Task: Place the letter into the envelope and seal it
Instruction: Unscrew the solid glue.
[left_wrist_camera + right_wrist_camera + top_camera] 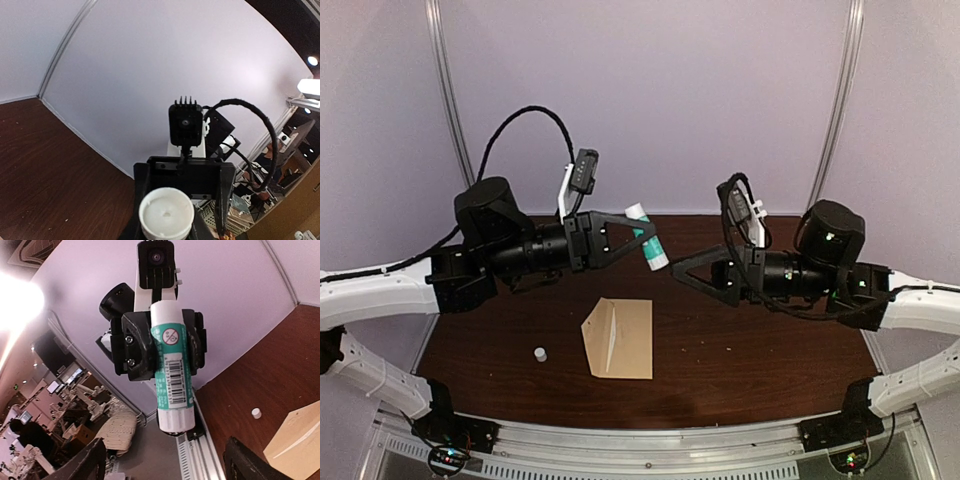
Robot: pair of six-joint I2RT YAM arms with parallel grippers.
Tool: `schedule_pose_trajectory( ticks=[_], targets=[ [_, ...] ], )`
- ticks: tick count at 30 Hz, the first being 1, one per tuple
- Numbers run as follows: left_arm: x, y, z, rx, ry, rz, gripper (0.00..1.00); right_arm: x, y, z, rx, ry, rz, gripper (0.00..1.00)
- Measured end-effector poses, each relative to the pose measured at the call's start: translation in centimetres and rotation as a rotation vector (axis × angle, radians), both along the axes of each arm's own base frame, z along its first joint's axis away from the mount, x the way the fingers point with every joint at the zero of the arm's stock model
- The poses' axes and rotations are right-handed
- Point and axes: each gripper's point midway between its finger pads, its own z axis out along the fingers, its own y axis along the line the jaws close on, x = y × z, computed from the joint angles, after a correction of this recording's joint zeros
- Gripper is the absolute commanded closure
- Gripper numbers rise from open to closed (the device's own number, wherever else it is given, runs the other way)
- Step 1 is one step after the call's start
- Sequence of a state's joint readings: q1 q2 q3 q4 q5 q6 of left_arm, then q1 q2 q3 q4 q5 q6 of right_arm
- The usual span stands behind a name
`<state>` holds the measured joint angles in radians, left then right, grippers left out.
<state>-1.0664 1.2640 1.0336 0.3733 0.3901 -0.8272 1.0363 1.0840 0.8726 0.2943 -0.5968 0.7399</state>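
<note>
Top view, envelope: the tan envelope (618,338) lies flat on the tabletop (770,350), between the two arms. A white strip of the letter shows at its mouth.
Top view, letter: only a thin white strip is visible in the envelope's mouth. The rest is inside the envelope.
Top view, left gripper: the left gripper (638,234) is raised behind the envelope and clamped on a glue stick (656,256).
Top view, right gripper: the right gripper (682,275) sits behind and right of the envelope, just beside the stick's lower end. Its jaws are parted and hold nothing.
Top view, cap: a small white cap (540,354) sits left of the envelope, apart from it.
Left wrist, glue stick: its round white end (166,215) fills the bottom of the view. The envelope is out of view.
Right wrist, glue stick: the teal-labelled barrel (172,390) is pinched mid-length by the left gripper (167,347).
Right wrist, own fingers: the fingers (92,460) are spread wide below the stick.
Right wrist, envelope: one corner (297,440) shows at lower right, with the cap (256,413) near it.
Handling, envelope: judged light, thin and easily creased, and likely to slide on the smooth wood. Pin it flat beside the flap fold while gluing. If it must be lifted, pinch one edge.
</note>
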Motion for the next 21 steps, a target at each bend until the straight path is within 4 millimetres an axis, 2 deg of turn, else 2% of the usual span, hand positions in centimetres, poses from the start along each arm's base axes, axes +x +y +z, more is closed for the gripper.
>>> schedule_pose_trajectory(
  ticks=[2, 4, 8, 10, 12, 15, 21],
  targets=[
    [1.1, 1.0, -0.1, 0.027, 0.024, 0.089, 0.97, 0.7, -0.9, -0.2, -0.051, -0.032, -0.069, 0.16],
    [2.0, 1.7, -0.5, 0.057, 0.049, 0.157, 0.97, 1.5, -1.9, -1.0, -0.106, -0.052, -0.144, 0.20],
    [3.9, 2.4, -2.4, 0.145, 0.128, 0.273, 0.97, 3.8, -3.3, -4.1, -0.256, -0.058, -0.321, 0.28],
    [4.6, 2.7, -3.5, 0.177, 0.162, 0.318, 0.97, 4.6, -3.4, -5.8, -0.336, -0.060, -0.389, 0.26],
    [5.1, 2.9, -4.4, 0.202, 0.196, 0.351, 0.97, 4.6, -3.0, -6.8, -0.388, -0.073, -0.420, 0.22],
    [5.5, 3.1, -5.2, 0.223, 0.232, 0.378, 0.97, 4.0, -1.7, -7.1, -0.425, -0.107, -0.426, 0.22],
    [5.6, 3.1, -6.2, 0.243, 0.267, 0.387, 0.97, 3.1, 1.7, -6.3, -0.448, -0.171, -0.407, 0.32]
  ],
)
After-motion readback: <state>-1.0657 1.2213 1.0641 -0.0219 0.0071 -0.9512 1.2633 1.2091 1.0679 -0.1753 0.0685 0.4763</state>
